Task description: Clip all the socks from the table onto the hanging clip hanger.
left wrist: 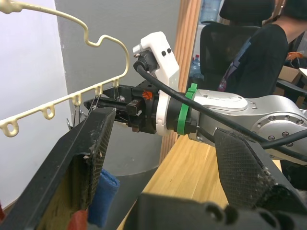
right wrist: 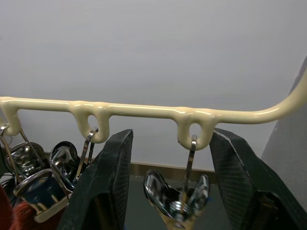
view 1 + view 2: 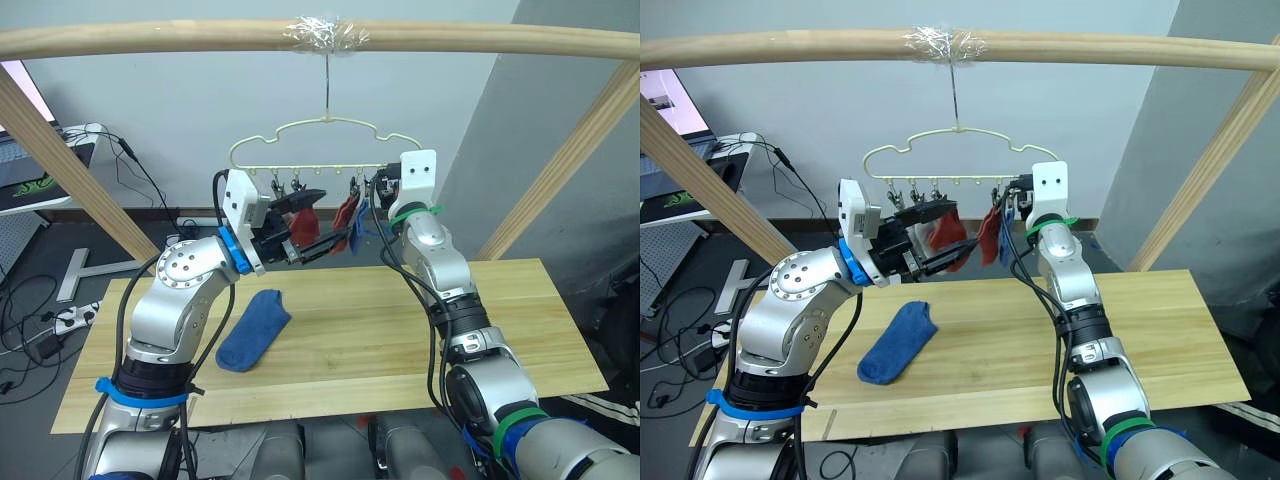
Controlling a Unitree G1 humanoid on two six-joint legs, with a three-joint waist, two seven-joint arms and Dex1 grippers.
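Note:
The cream clip hanger [image 3: 310,143] hangs by its hook from the wooden rail. A rust-red sock [image 3: 305,226], a second rust-red sock [image 3: 346,214] and a blue sock [image 3: 359,231] hang from its clips. Another blue sock [image 3: 253,328] lies on the table [image 3: 360,340] at the left-centre. My left gripper [image 3: 952,232] is raised beside the hanging socks, open and empty. My right gripper [image 2: 172,191] is up at the hanger's right end, open, with a bare metal clip [image 2: 178,197] between its fingers [image 2: 112,182].
The round wooden rail [image 3: 150,38] spans the top, held by slanted wooden posts [image 3: 60,165] on both sides. A white desk with a laptop [image 3: 30,170] stands at the far left, with cables on the floor below. A person [image 1: 259,52] sits in a chair behind.

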